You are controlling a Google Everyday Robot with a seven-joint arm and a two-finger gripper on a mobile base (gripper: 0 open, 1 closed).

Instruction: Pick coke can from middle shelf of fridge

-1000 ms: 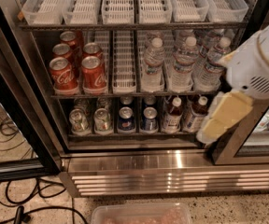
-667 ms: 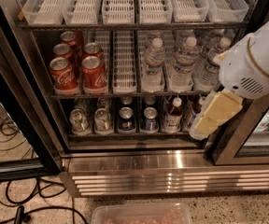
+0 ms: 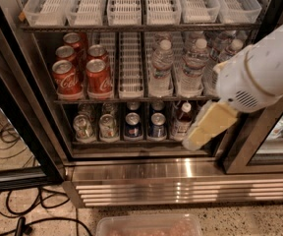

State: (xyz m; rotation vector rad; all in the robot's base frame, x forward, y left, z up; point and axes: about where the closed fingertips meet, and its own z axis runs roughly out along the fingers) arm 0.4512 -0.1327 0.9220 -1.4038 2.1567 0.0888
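Claw (image 3: 196, 135) hangs low right, well apart from coke cans (image 3: 99, 77).

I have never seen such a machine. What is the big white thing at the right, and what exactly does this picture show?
This is a single camera picture, looking down into an open drinks fridge. The big white shape at the right is a robot's arm. The cream-coloured part at its tip is the end effector, the part that grasps. It hangs before the lower right of the fridge, and I see nothing in it. On the middle shelf stand five red coke cans at the left and water bottles at the right. The rack below carries other cans. Cables lie on the floor at the left.
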